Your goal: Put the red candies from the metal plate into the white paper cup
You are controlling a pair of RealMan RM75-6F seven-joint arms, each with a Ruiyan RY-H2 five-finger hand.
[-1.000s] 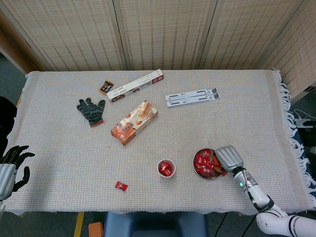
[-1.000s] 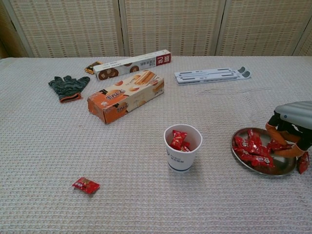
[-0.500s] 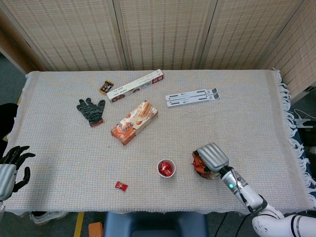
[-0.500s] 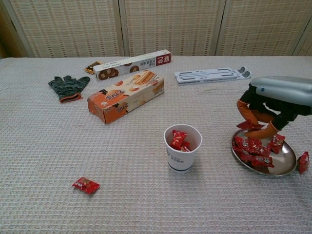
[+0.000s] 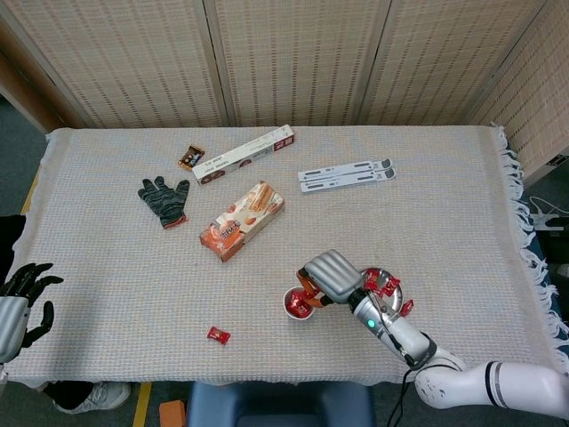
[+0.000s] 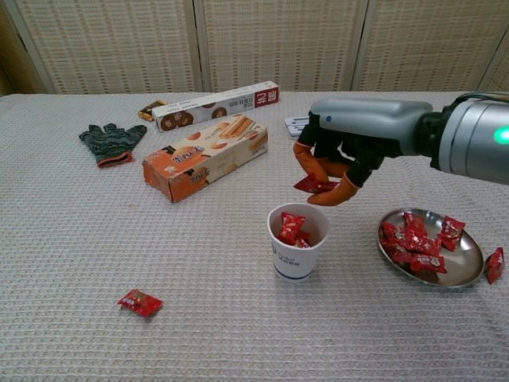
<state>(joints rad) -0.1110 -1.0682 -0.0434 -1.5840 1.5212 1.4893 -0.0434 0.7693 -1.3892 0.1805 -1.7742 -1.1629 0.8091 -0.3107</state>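
My right hand [image 6: 346, 151] hangs just above the white paper cup [image 6: 297, 242], pinching a red candy [image 6: 313, 185] between orange fingertips [image 6: 337, 193]. The cup holds a few red candies [image 6: 293, 228]. In the head view the right hand [image 5: 329, 275] covers part of the cup [image 5: 297, 304]. The metal plate [image 6: 469, 259] lies to the right of the cup with several red candies [image 6: 412, 241] in it; the head view shows the plate [image 5: 384, 301] partly behind my forearm. My left hand [image 5: 21, 298] is held in the air at the table's left edge, fingers spread, holding nothing.
One red candy [image 6: 140, 302] lies loose on the cloth at front left, another [image 6: 495, 264] just right of the plate. An orange biscuit box [image 6: 205, 157], a long box [image 6: 216, 105], a dark glove [image 6: 111, 142], a grey folded stand [image 6: 346, 122] and a small wrapped snack [image 6: 150, 109] lie farther back.
My right hand lifted off the metal plate with a candy and travelled left, ending above the cup. The left hand stayed put.
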